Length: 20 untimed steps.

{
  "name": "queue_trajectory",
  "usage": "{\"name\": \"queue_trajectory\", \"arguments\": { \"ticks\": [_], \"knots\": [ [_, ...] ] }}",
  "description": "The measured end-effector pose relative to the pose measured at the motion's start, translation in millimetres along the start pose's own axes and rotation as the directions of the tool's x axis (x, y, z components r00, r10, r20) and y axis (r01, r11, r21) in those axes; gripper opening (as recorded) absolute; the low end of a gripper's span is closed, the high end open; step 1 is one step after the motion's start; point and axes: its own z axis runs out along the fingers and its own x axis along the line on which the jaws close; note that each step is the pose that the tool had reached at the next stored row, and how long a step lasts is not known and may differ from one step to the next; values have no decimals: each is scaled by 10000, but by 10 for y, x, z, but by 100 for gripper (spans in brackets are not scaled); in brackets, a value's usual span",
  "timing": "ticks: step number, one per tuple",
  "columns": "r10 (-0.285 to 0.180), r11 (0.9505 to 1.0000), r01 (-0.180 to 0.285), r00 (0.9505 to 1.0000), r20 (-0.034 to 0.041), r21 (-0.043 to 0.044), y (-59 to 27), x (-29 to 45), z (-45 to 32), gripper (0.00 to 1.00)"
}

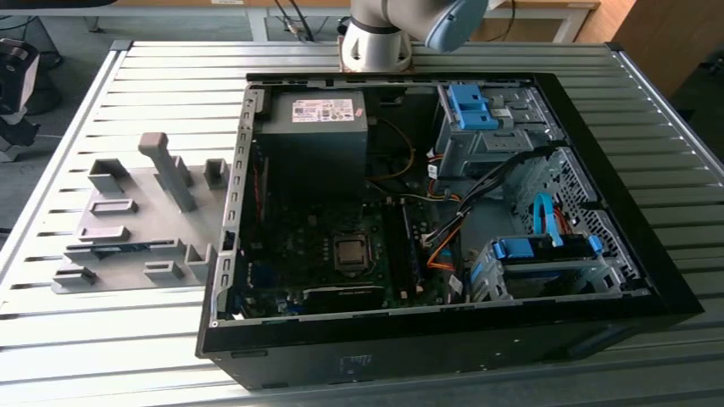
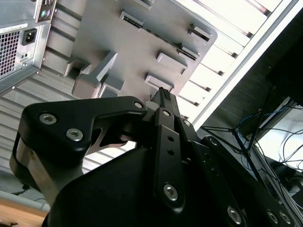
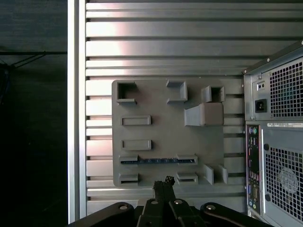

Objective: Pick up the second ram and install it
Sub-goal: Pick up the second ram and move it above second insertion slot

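In the grey holder (image 3: 165, 123), one second ram (image 3: 156, 161), nearby one end effector (image 3: 165, 180), closed together, empty.

A robotics lab or workshop: a ribbed metal bench (image 1: 114, 339) spans the exterior view, an opened PC case (image 1: 453, 352) at centre, the arm (image 1: 379, 38) mounted top centre, desks (image 1: 543, 17) behind at upper right.

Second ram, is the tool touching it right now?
Apart. In the first wrist view, bare grey holder plate shows between the tool and the second ram resting on it.
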Motion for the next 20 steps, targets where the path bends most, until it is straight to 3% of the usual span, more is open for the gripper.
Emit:
{"name": "queue_trajectory", "arguments": {
  "ticks": [5,10,14,20],
  "knots": [
    [-76,10000,76,10000,-4,-2,0,1,0,10],
    [-935,9956,935,9956,-40,-24,0,3,5,10],
    [-1635,9865,1635,9865,-67,-35,-1,3,11,10],
    [-2665,9638,2664,9638,-111,-55,-1,4,18,10]
  ]
}}
